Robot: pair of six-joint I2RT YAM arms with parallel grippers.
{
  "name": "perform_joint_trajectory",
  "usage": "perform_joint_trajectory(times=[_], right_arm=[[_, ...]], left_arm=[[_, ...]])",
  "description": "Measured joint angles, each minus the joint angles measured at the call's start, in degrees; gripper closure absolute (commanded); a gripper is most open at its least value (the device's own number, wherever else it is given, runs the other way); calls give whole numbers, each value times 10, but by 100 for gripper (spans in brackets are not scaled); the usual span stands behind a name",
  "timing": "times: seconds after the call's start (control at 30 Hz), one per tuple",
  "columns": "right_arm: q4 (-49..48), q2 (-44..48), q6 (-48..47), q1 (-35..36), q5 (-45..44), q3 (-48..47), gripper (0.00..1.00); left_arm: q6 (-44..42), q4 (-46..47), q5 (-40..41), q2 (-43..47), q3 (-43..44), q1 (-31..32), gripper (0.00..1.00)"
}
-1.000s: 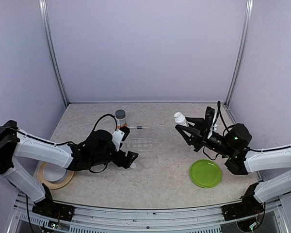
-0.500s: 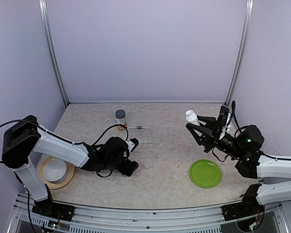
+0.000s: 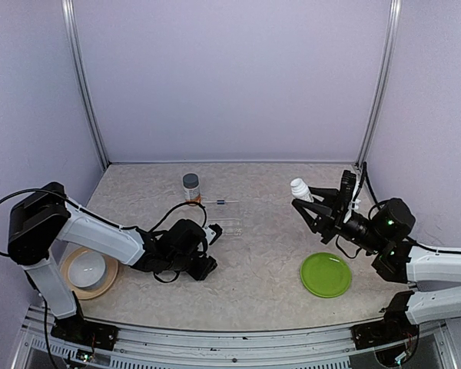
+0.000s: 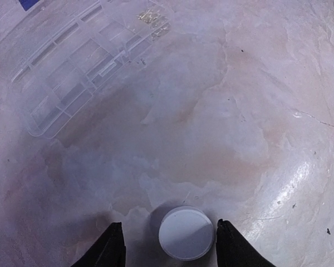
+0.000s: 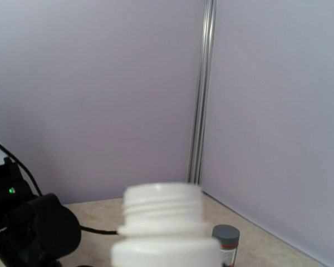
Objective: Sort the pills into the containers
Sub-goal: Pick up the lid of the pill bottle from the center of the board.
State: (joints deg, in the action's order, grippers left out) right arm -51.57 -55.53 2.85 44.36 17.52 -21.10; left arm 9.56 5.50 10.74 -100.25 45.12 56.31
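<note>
Low on the table, my left gripper (image 3: pixel 204 266) (image 4: pixel 168 224) straddles a small round white cap (image 4: pixel 185 232) seen from above at a slant. The right finger (image 4: pixel 234 245) is almost on the cap and the left finger (image 4: pixel 112 246) stands a little off it, so the jaws are open. What lies under the cap is hidden. My right gripper (image 3: pixel 307 203) is shut on an uncapped white bottle (image 3: pixel 299 187) (image 5: pixel 166 233), held up in the air. The gray-capped clear bottle (image 3: pixel 190 187) (image 5: pixel 226 245) stands at the back. Pills do not show plainly, only pale bits (image 4: pixel 153 16) in a clear organizer box (image 4: pixel 78 67) (image 3: pixel 223 227).
A green plate (image 3: pixel 326 274) lies below the right gripper. At the near left a white bowl (image 3: pixel 85 267) sits on a tan plate (image 3: pixel 64 274). A thin dark stick (image 3: pixel 224 202) lies beside the gray-capped bottle. Walls close in the table on three sides.
The left jaws have narrowed around the white cap, and that arm has dropped. The right arm carried the white bottle up and to the right, then held.
</note>
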Motion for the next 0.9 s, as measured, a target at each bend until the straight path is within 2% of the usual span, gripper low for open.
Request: perform_joint_trajectory(times=[0.4,0.63,0.8,0.9], right_arm=[[13,-16,-2,0,-4,0,84],[14,-20,-2,0,-4,0,84],[16,-31,-2,0,-3,0,84],[16,-36,-2,0,0,0,84]], left_arm=[[0,5,-16,-4,0,0,65],[0,7,-18,-4,0,0,69],[1,14,-21,-3,0,0,78],[2,16,-29,5,-1,0,79]])
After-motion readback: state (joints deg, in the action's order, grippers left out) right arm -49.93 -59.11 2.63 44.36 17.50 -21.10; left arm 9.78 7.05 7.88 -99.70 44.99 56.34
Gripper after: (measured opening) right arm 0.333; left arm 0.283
